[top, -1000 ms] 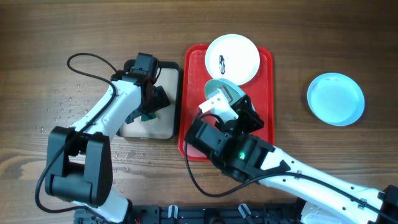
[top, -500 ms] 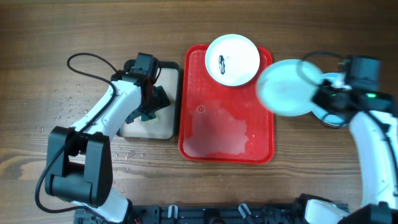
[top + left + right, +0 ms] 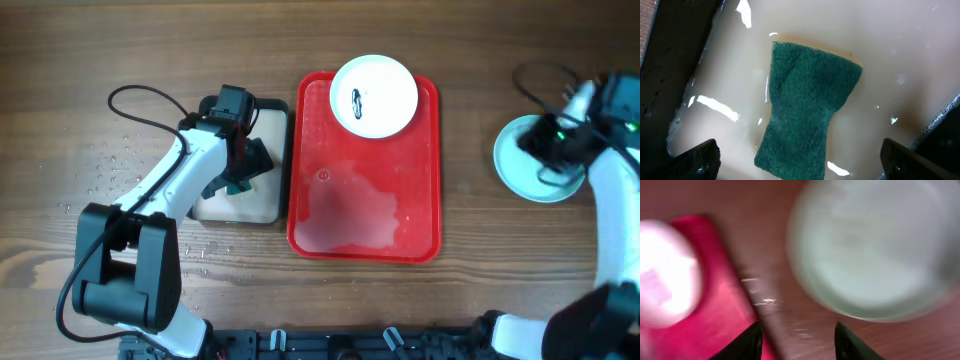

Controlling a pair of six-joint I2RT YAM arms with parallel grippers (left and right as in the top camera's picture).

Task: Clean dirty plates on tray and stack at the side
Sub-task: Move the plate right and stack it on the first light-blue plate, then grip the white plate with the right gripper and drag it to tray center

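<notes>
The red tray [image 3: 420,235] lies mid-table with a wet film on it. A white plate [image 3: 373,95] with a black smear sits at its far end. Light blue plates [image 3: 520,178] lie stacked on the table to the right. My right gripper [image 3: 547,140] hovers over that stack, open and empty. The blurred right wrist view shows the blue plate [image 3: 875,245], the tray [image 3: 715,315], the white plate [image 3: 665,275] and my open jaws [image 3: 797,332] over bare wood. My left gripper [image 3: 245,165] is open over a green sponge [image 3: 810,100], jaws [image 3: 800,160] wide apart.
The sponge lies in cloudy liquid in a small black-rimmed tray [image 3: 272,205] left of the red tray. Water drops [image 3: 110,165] dot the wood at the far left. A cable [image 3: 140,100] loops behind the left arm.
My right arm carried a light blue plate from the red tray to the right, set it on the other blue plate and let go. The left arm has not moved.
</notes>
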